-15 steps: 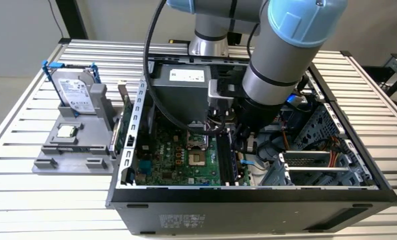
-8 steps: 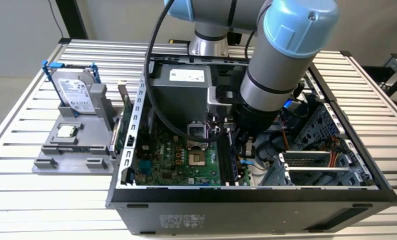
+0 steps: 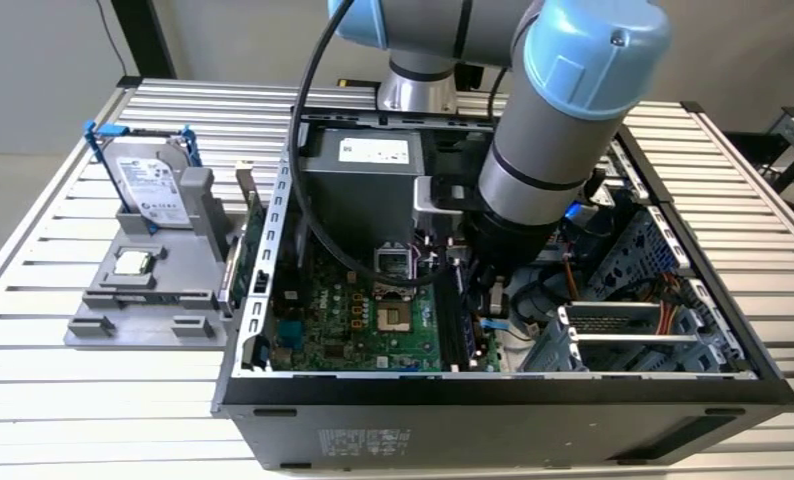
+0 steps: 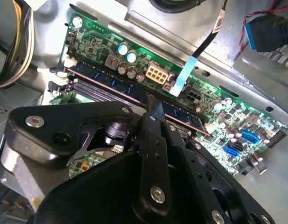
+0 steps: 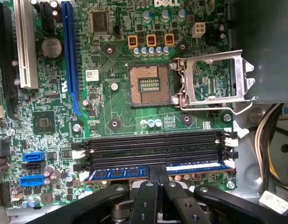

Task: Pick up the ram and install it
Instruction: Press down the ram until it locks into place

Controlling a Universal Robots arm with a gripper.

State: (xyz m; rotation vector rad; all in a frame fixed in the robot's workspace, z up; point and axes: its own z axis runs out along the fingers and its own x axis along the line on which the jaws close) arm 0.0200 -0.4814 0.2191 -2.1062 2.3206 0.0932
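Your black two-fingered gripper (image 5: 158, 173) was pinched on the thin, stiff, light green-and-blue ram stick (image 5: 120, 173) mid-length, seated in the motherboard's outermost black memory slot (image 5: 153, 148) row; fragile, so you gripped edges only.

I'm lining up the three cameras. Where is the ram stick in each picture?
Exterior view: the ram is a dark strip standing in the case below the arm, right of the empty CPU socket.
Second wrist view: the ram runs diagonally along the board, just ahead of the gripper.
First wrist view: the ram sits in the slot nearest the gripper.
Shared landmark: the black memory slots.
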